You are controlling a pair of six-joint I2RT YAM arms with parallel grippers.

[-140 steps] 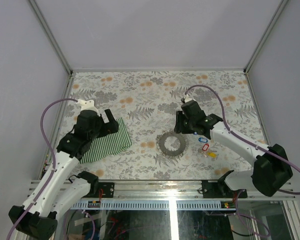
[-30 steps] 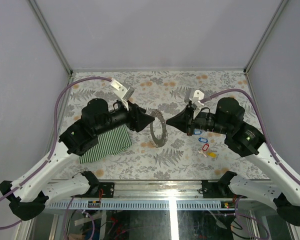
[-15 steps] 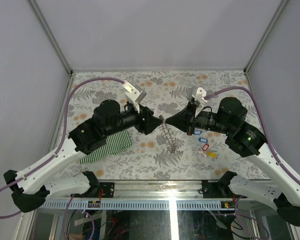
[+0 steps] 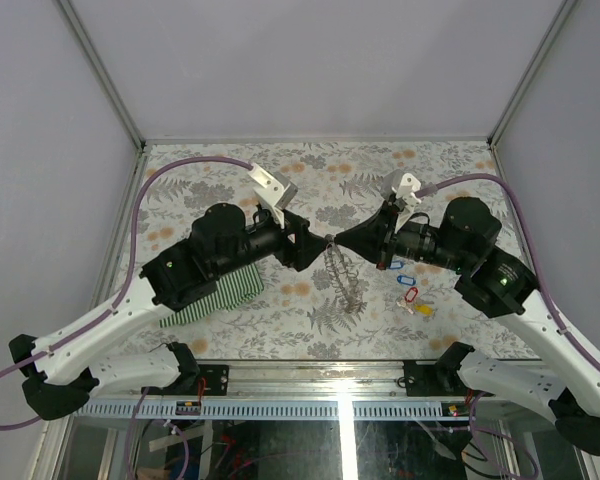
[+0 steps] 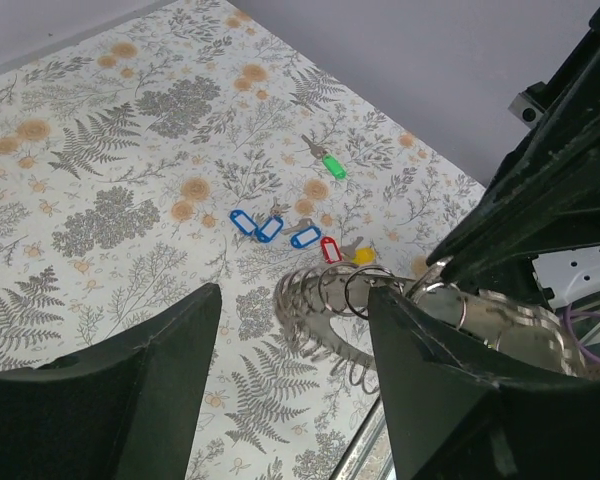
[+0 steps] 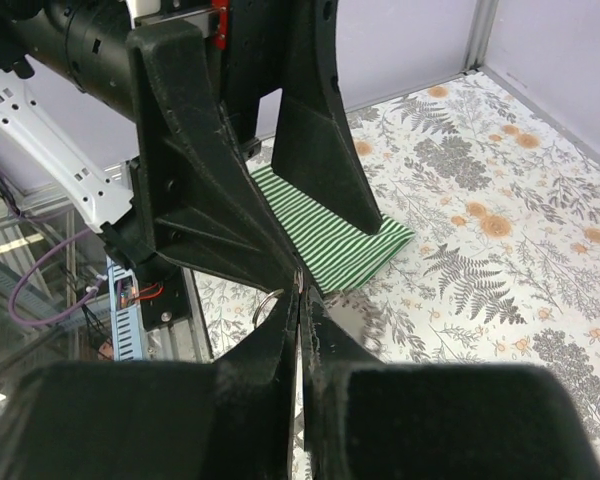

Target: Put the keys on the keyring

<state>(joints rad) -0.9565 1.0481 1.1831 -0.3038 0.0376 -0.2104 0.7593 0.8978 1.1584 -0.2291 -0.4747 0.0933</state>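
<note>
My right gripper (image 4: 337,240) is shut on the rim of the keyring (image 4: 342,278), a silvery loop edged with small wire rings that hangs edge-on above the table. My left gripper (image 4: 318,243) faces it tip to tip and stands open. In the left wrist view the keyring (image 5: 325,315) dangles between my spread fingers, close to the right-hand one (image 5: 450,400), with the right gripper (image 5: 435,275) pinching its top. The keys lie loose on the table: blue tags (image 5: 270,228), a red one (image 5: 329,249), a yellow one (image 5: 363,256) and a green one (image 5: 332,167).
A green striped cloth (image 4: 220,290) lies under the left arm and shows behind the left fingers (image 6: 200,190) in the right wrist view. The keys (image 4: 411,294) sit below the right arm. Metal frame posts and the table's front rail (image 4: 340,385) bound the floral surface.
The left gripper has moved right to meet the right gripper and partly closed. The keyring, held at a slant between the arms a second ago, now hangs edge-on from the right gripper.
</note>
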